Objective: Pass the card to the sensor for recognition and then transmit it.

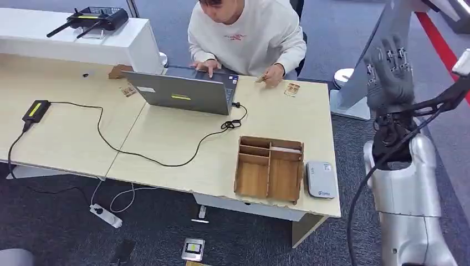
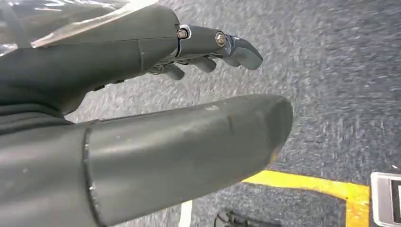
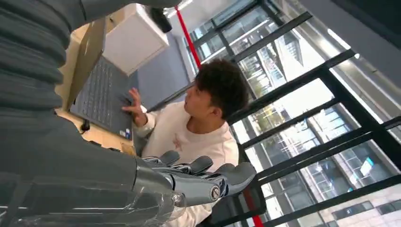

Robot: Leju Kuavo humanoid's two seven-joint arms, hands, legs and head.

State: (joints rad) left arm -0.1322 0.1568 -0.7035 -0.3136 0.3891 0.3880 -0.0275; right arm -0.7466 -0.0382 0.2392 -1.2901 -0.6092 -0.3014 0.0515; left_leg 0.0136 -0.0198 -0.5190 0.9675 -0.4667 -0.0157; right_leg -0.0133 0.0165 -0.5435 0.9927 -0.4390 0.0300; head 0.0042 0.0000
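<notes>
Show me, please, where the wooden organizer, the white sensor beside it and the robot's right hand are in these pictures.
wooden organizer (image 1: 269, 168), head view, on its middle divider.
white sensor (image 1: 320, 179), head view, on its top face.
right hand (image 1: 390, 72), head view, on the middle of the raised hand.

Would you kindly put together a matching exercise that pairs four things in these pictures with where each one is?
Things:
1. wooden organiser
2. card sensor
3. laptop
4. right hand

Places:
A. raised in the air off the desk's right end, holding nothing
B. on the desk in front of the seated person
C. flat on the desk's near right corner
D. on the desk just left of the card sensor

Pairs: 1-D, 2-C, 3-B, 4-A
</notes>
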